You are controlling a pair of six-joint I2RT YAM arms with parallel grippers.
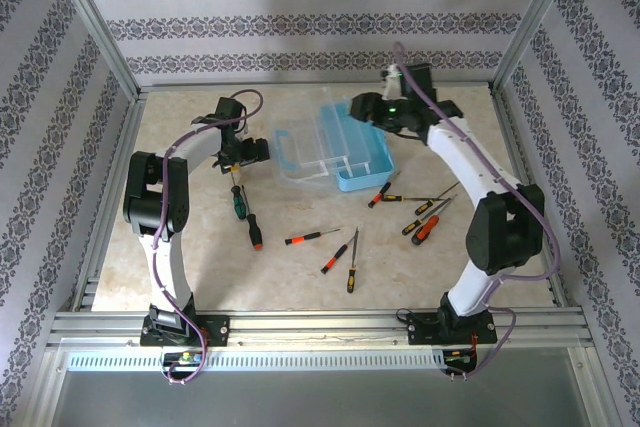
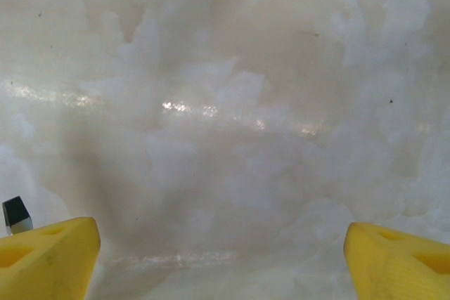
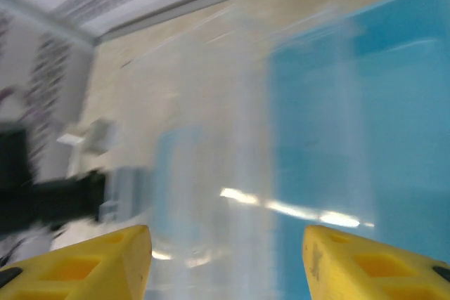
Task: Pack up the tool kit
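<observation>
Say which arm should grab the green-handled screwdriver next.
Left. The left fingers, open, hang just beside the green screwdriver; the right fingers are over the box, farther off.

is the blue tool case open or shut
Open: the tool case has its clear lid swung out and lying beside it.

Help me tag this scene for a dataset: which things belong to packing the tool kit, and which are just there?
Job:
blue tool case
clear lid
green-handled screwdriver
other scattered screwdrivers

Just there:
aluminium frame
patterned walls
purple cables
</observation>
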